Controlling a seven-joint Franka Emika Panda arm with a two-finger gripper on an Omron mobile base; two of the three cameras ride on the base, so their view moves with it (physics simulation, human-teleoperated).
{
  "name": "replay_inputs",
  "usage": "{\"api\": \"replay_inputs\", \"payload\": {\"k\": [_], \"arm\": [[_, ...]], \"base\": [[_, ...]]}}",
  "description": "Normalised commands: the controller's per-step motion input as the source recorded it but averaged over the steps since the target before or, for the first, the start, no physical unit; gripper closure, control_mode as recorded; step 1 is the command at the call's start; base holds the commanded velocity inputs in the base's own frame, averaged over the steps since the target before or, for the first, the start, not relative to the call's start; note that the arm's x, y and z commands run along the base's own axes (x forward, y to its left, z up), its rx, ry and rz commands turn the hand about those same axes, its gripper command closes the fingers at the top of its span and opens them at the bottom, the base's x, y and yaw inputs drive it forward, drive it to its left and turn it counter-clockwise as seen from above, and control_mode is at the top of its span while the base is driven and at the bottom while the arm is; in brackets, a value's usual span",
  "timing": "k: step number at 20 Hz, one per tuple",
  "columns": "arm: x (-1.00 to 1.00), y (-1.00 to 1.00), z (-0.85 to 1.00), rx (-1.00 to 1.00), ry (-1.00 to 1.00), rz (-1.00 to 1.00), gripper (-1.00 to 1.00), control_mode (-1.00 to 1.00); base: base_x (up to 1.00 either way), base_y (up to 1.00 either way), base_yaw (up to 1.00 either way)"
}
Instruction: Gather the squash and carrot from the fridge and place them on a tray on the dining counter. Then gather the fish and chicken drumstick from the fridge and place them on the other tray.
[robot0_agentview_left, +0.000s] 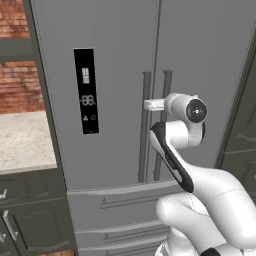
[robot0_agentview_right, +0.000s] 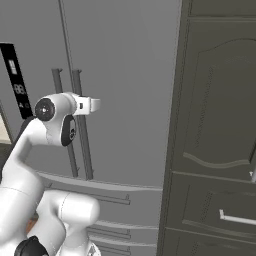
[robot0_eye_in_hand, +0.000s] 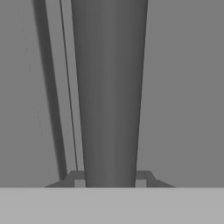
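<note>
Fingers (robot0_eye_in_hand: 109, 177) clamped on the right fridge door's handle (robot0_eye_in_hand: 109, 87), wrist level, because the fridge (robot0_agentview_left: 115, 50) must open first.

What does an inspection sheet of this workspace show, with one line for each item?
Surface: pale counter at far left, below a brick wall; nothing seen on it.
Job's things: fridge with both doors closed; two vertical handles side by side at the door seam; squash, carrot, fish, drumstick and trays: nothing seen.
Clutter: nothing seen.
End effector: end effector shut on the right handle, one finger on each side of the bar; in the left base view the hand meets the handle above the middle.
Cables: nothing seen.
Surroundings: dark display panel on the left door; fridge drawers below; dark cabinet to the right.
</note>
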Motion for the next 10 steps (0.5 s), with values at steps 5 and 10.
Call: {"api": "replay_inputs", "payload": {"k": [5,10], "arm": [[-0.14,-0.08,0.00,0.01,-0.03,-0.01,1.00,-1.00],[-0.66,-0.53,0.03,0.06,-0.14,-0.04,1.00,-1.00]], "base": [[0.00,0.00,0.00],[0.00,0.00,0.00]]}}
